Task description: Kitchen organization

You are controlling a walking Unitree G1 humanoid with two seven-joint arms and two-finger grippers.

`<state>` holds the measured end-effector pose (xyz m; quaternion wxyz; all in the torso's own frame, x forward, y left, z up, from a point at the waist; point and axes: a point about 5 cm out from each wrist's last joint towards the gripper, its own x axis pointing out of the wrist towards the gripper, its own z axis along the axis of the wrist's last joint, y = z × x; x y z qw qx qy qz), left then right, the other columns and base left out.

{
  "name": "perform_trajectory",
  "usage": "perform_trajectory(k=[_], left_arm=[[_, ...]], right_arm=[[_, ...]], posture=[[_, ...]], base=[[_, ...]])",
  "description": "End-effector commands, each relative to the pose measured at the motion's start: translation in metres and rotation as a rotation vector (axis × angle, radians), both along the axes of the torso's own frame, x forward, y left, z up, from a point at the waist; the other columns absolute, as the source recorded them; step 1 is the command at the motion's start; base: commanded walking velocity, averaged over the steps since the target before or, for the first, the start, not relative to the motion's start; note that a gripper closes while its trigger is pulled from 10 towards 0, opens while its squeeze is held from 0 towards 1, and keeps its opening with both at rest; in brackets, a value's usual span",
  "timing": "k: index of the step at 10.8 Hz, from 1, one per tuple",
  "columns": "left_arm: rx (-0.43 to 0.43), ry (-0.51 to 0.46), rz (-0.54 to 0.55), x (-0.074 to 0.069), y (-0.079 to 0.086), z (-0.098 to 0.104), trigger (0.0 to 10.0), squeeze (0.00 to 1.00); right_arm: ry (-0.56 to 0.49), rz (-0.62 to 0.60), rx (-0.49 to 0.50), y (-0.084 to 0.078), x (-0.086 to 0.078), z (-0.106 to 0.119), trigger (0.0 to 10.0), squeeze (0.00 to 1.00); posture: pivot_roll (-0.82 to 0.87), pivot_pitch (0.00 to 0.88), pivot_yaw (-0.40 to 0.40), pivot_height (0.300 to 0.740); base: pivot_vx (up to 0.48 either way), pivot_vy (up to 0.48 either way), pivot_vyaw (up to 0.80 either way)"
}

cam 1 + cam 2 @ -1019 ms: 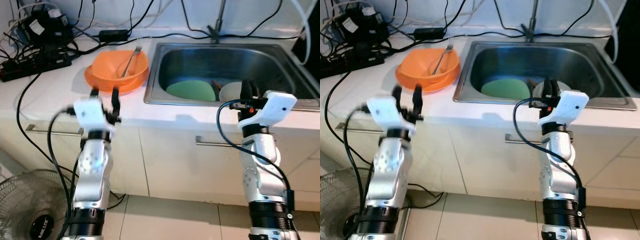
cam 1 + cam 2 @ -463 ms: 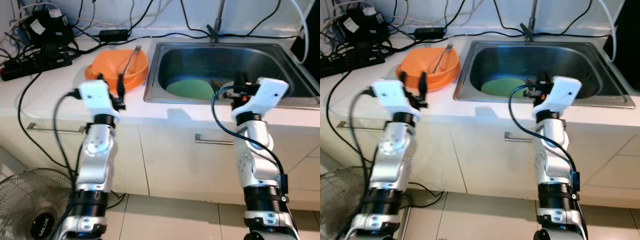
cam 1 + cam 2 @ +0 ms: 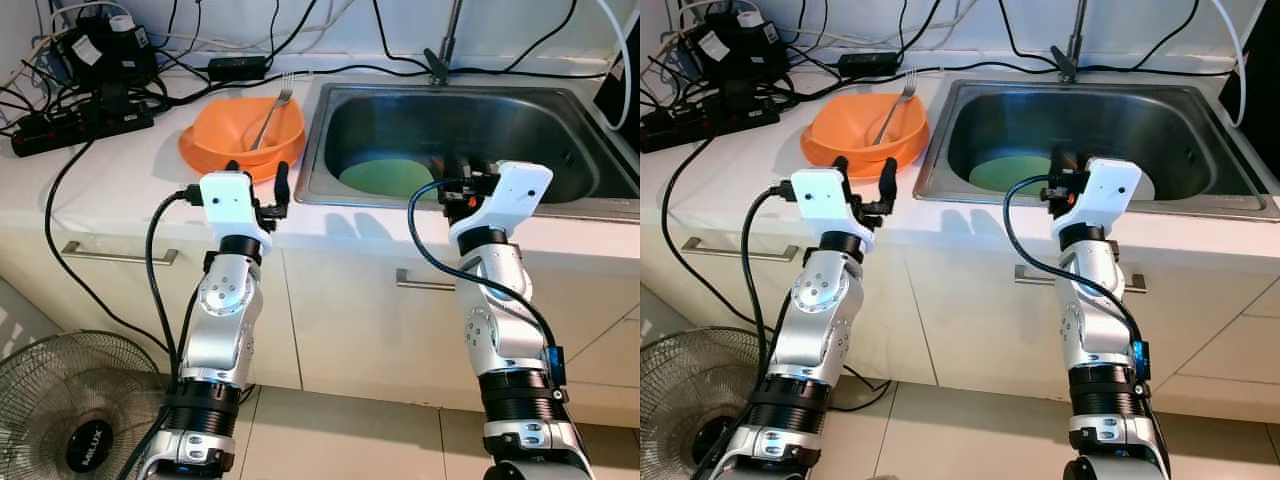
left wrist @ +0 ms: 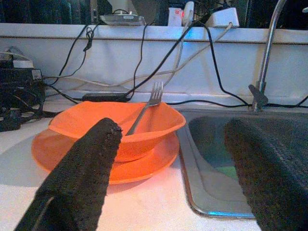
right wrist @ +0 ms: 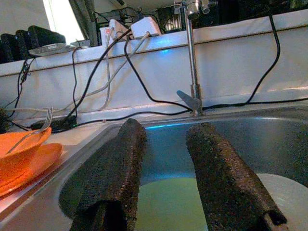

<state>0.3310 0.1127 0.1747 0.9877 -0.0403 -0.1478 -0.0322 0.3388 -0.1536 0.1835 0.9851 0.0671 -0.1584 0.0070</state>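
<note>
Left gripper (image 3: 256, 181) spread wide just short of orange plastic bowl (image 3: 240, 125) holding silver fork (image 3: 270, 112). Right gripper (image 5: 166, 163) parted, over stainless steel sink (image 3: 560, 200) front rim, partly hiding green plate (image 3: 385, 179) and white dish (image 3: 1145, 186) inside.

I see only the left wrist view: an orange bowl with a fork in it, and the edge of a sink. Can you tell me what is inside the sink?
Observer: A green plate lies flat on the bottom of the sink.
Operator: Is something else beside it?
Observer: Yes, a white dish lies next to the green plate, partly hidden behind the right arm in the head views.
Operator: Where is the right gripper?
Observer: The right gripper is raised at the sink's front rim, fingers open, pointing towards the back wall.
Operator: What lies left of the bowl?
Observer: A black power strip with tangled cables, on the counter.
</note>
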Motion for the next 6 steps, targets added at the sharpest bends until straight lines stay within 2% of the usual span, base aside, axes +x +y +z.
perform_trajectory(k=[1,6], left_arm=[[0.011,-0.012,-0.003,0.0036,0.0004,0.0046,10.0,1.00],[0.008,-0.010,0.013,0.0046,0.0052,0.0057,10.0,1.00]], right_arm=[[-0.020,0.018,0.003,0.0050,0.0011,0.0038,10.0,1.00],[-0.031,0.024,0.006,0.0042,0.0011,0.0047,10.0,1.00]], posture=[[0.04,0.000,0.061,0.740],[0.04,0.000,0.056,0.740]], base=[[0.000,0.000,0.00],[0.000,0.000,0.00]])
